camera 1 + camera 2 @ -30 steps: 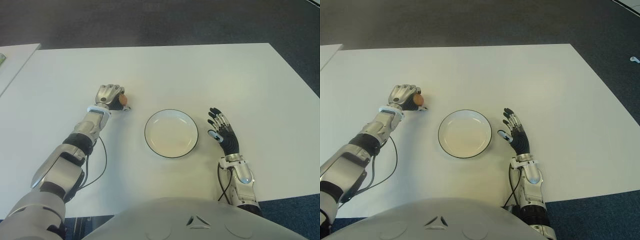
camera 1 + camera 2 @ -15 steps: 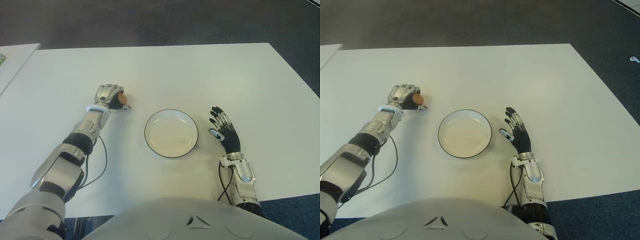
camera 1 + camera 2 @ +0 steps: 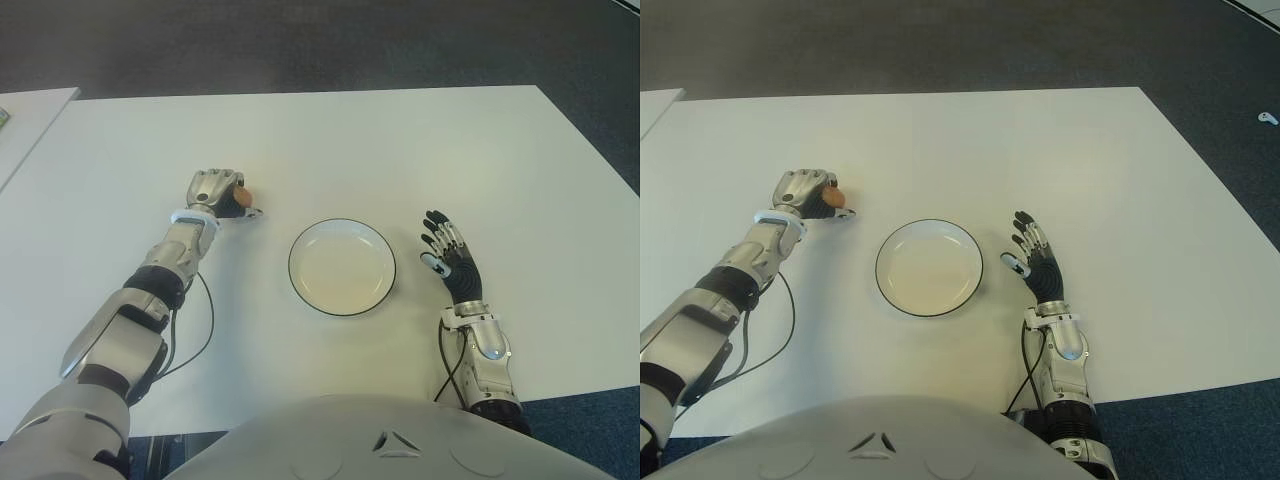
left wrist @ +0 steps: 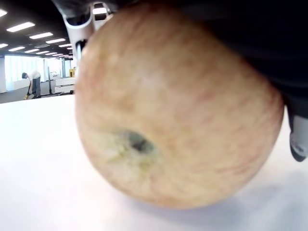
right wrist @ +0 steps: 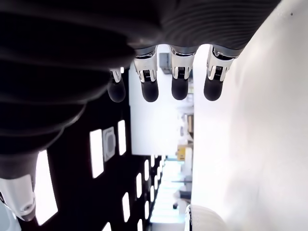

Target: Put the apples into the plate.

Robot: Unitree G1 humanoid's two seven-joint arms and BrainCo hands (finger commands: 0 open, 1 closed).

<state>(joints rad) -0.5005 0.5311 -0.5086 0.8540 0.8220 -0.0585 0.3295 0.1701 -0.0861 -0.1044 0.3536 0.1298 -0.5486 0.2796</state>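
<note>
My left hand [image 3: 222,190] is curled around a small orange-brown apple [image 3: 241,196] on the white table [image 3: 330,140], left of the plate. The left wrist view is filled by that apple [image 4: 173,110], its dimpled end facing the camera, just above the table surface. The white plate [image 3: 342,267] with a dark rim sits in the middle, with nothing in it. My right hand [image 3: 447,259] shows to the right of the plate, fingers [image 5: 179,77] straight and spread, holding nothing.
A second white table edge [image 3: 30,115] shows at the far left. Dark carpet [image 3: 300,45] lies beyond the table. A black cable [image 3: 205,320] hangs along my left forearm.
The left hand with the apple has shifted slightly up and left. The right hand has drifted a little to the right.
</note>
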